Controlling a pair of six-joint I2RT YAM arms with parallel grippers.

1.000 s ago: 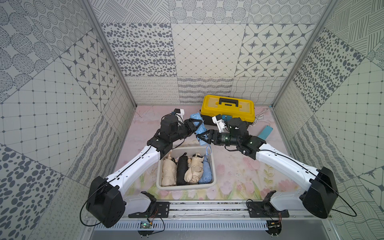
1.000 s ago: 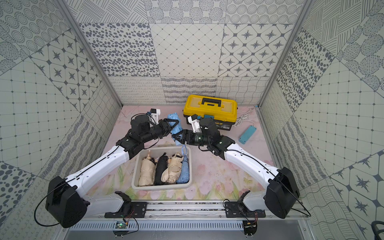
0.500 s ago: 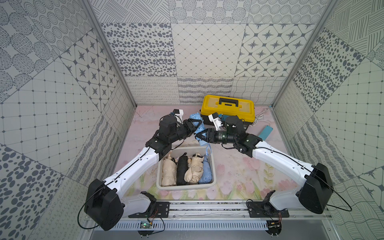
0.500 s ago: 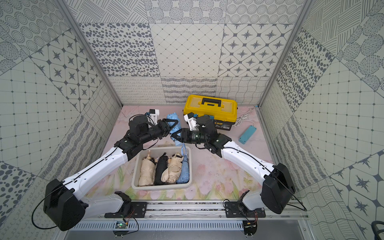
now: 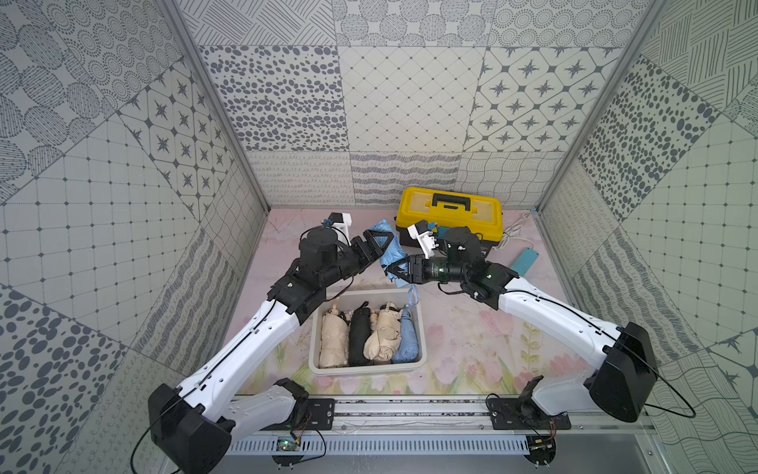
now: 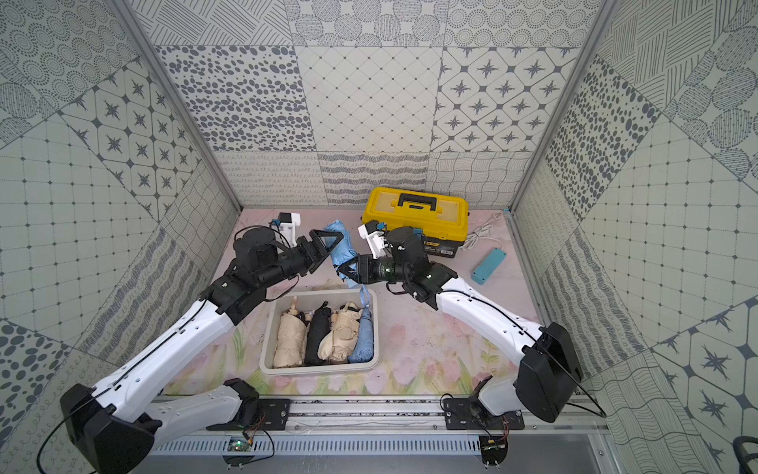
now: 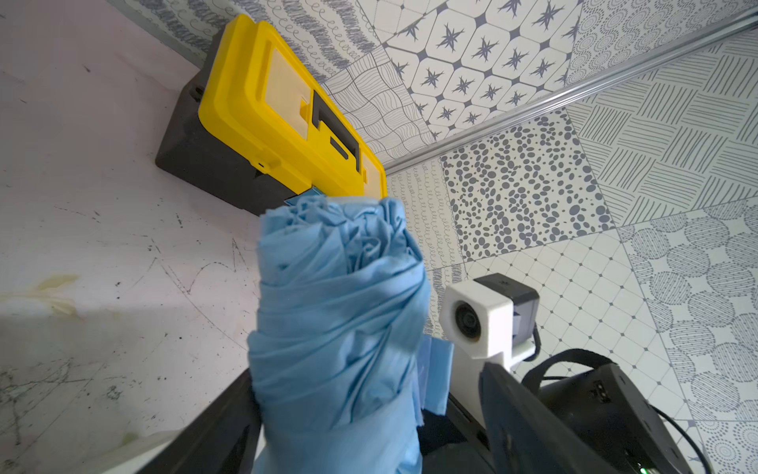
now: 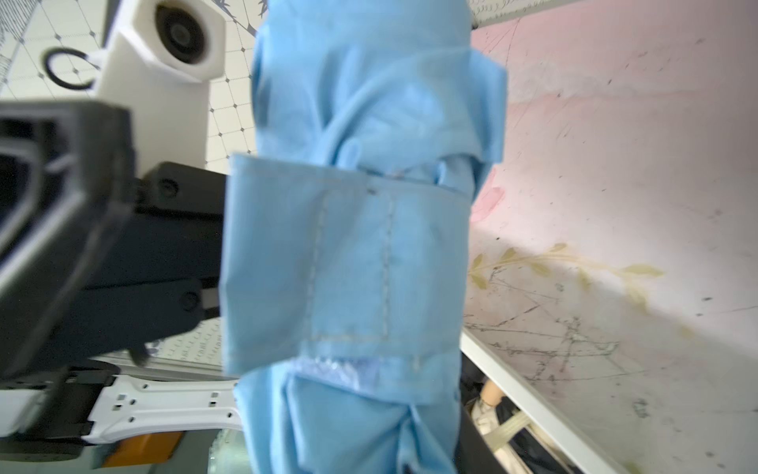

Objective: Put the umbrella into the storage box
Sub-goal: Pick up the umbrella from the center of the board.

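Note:
A folded light blue umbrella [image 5: 384, 245] [image 6: 339, 243] hangs in the air just behind the white storage box [image 5: 367, 369] [image 6: 320, 372]. Its wrist strap dangles over the box's far rim. My right gripper [image 5: 397, 271] [image 6: 348, 271] is shut on the umbrella's lower part; in the right wrist view the cloth [image 8: 348, 246] fills the space between the jaws [image 8: 352, 445]. My left gripper [image 5: 378, 241] [image 6: 326, 243] stands open around the upper part. In the left wrist view the umbrella [image 7: 336, 312] leans on one finger [image 7: 223, 431] and a gap shows beside the other finger [image 7: 506, 410].
Several folded umbrellas, beige, black and blue, lie side by side in the storage box. A yellow-lidded black toolbox [image 5: 450, 213] stands at the back wall. A teal case [image 5: 525, 262] and a white cable [image 5: 513, 234] lie to its right.
My right gripper reached in from the right and closed on the umbrella. My left gripper, which was holding it, has opened.

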